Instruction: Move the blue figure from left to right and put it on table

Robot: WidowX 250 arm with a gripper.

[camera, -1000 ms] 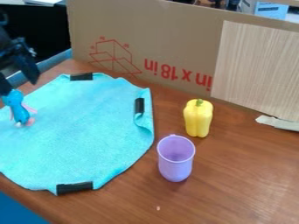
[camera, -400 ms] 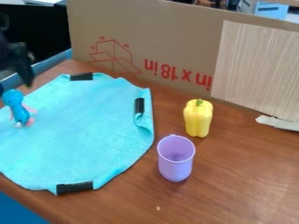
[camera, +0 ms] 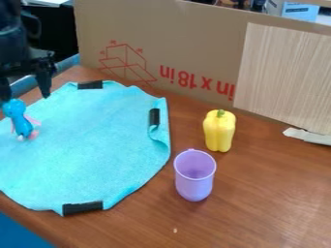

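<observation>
Camera view: spread claw (camera: 25, 94) hangs near blue figure (camera: 21, 124).

A figure (camera: 21, 125) is seen on a cloth (camera: 90, 145) near the gripper (camera: 24, 93), jaws parted; cup (camera: 194, 183) and pepper (camera: 219, 131) are set on the table (camera: 265, 198).

The left edge cuts off part of the black gripper (camera: 24, 93) and the blue cloth (camera: 90, 145). I can't make out the blue figure's (camera: 21, 125) tiny face. The little speck (camera: 174, 230) is too small to name.
</observation>
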